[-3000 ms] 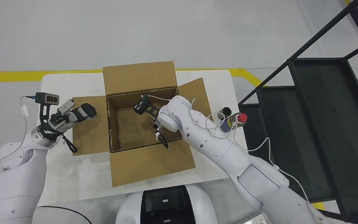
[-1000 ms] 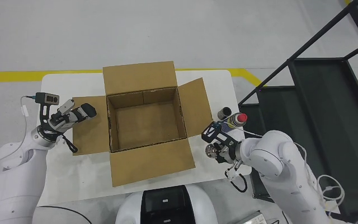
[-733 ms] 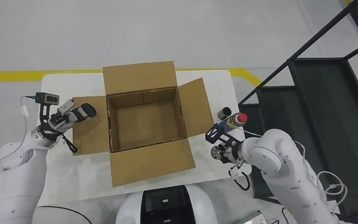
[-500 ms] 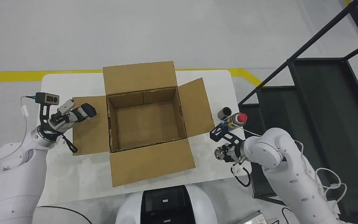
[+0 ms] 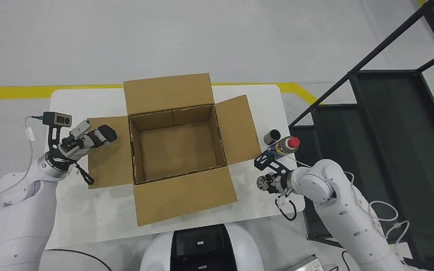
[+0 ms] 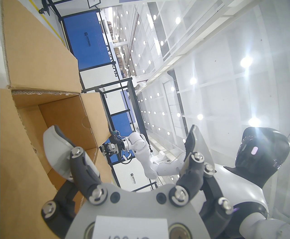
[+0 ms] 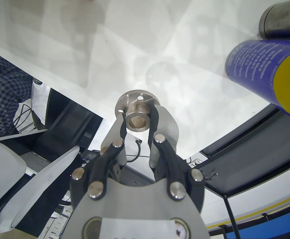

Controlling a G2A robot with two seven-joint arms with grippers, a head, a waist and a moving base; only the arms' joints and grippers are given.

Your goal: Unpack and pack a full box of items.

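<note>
Right hand (image 7: 137, 120) is pinching a small metal flanged bushing (image 7: 136, 101), one pad on each side of its collar, with the flange end pointing down at the white bench (image 7: 90, 45). The flange isn't touching the surface but is held above it. From the top camera the right hand (image 5: 266, 181) sits near the bench's right edge, just off the box's right flap. Just past it, farther from the robot, a blue spray can (image 5: 288, 143) with a red cap stands upright, with a dark can (image 5: 272, 136) right beside it. Both also show up close in the wrist cam: the blue spray can (image 7: 253, 68) and the dark can (image 7: 274, 20).

The cardboard box (image 5: 178, 152) sits mid-bench with all four flaps folded out and its bare floor showing.

Left hand (image 6: 122, 138) is spread wide with nothing in it, parked over the box's left flap, well apart from the right one.
</note>
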